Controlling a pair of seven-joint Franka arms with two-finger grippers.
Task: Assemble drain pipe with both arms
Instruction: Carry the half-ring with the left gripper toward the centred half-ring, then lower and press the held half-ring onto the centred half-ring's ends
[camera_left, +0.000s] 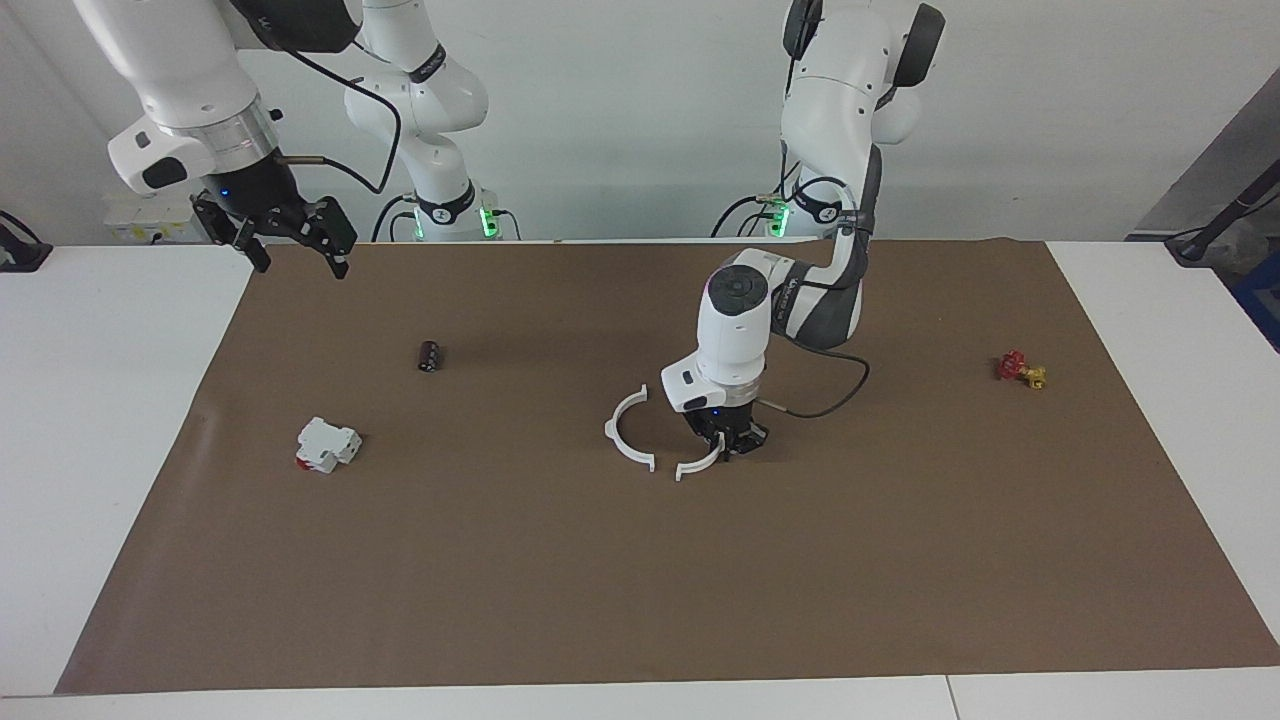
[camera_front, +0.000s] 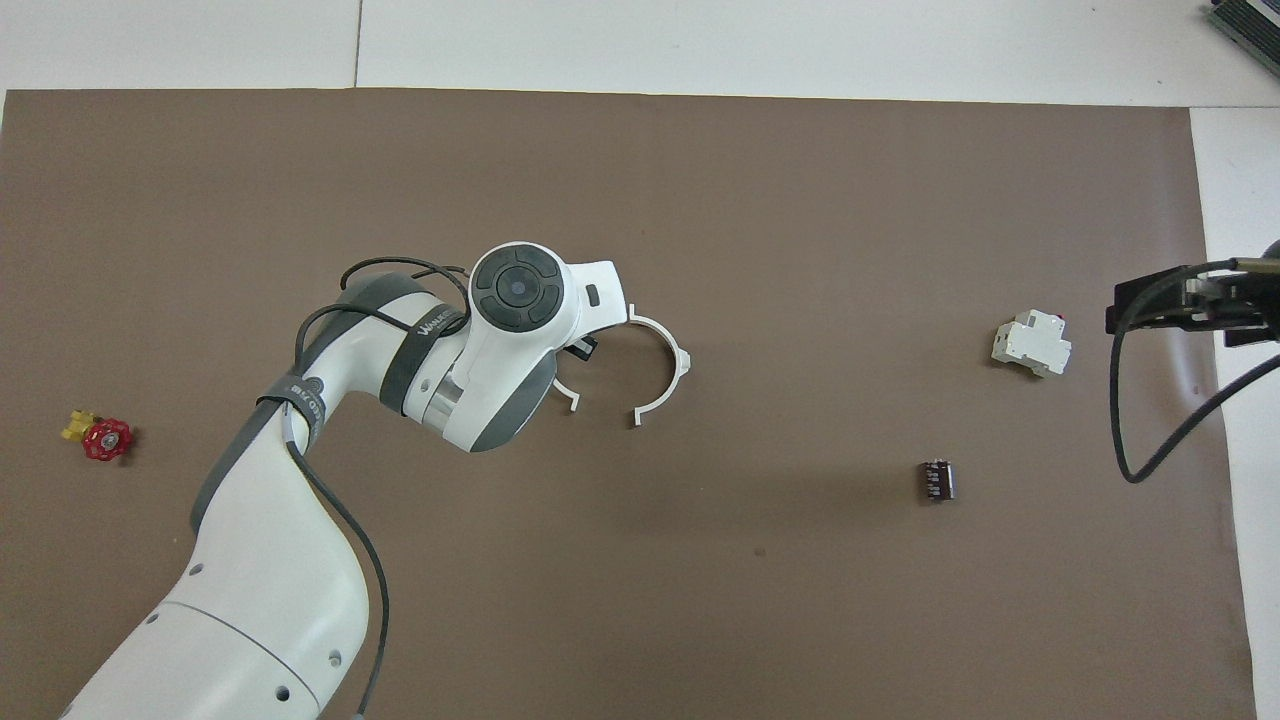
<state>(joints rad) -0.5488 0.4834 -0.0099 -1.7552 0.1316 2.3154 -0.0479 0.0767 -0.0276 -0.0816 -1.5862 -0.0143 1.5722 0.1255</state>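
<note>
One white half-ring of the drain pipe (camera_left: 610, 432) lies flat in the middle of the brown mat; it also shows in the overhead view (camera_front: 683, 362). My left gripper (camera_left: 728, 443) is low over the mat right beside it, shut on the second half-ring (camera_left: 697, 466). That half-ring's free end (camera_front: 570, 400) sticks out from under the wrist, and a small gap separates the two halves. My left wrist hides most of the held half from above. My right gripper (camera_left: 290, 242) is open and empty, raised over the mat's edge at the right arm's end (camera_front: 1180, 305), waiting.
A blocky white-and-red part (camera_left: 327, 445) (camera_front: 1031, 345) and a small black cylinder (camera_left: 430, 356) (camera_front: 936, 480) lie toward the right arm's end. A small red-and-yellow valve (camera_left: 1020, 370) (camera_front: 100, 437) lies toward the left arm's end of the mat (camera_left: 640, 600).
</note>
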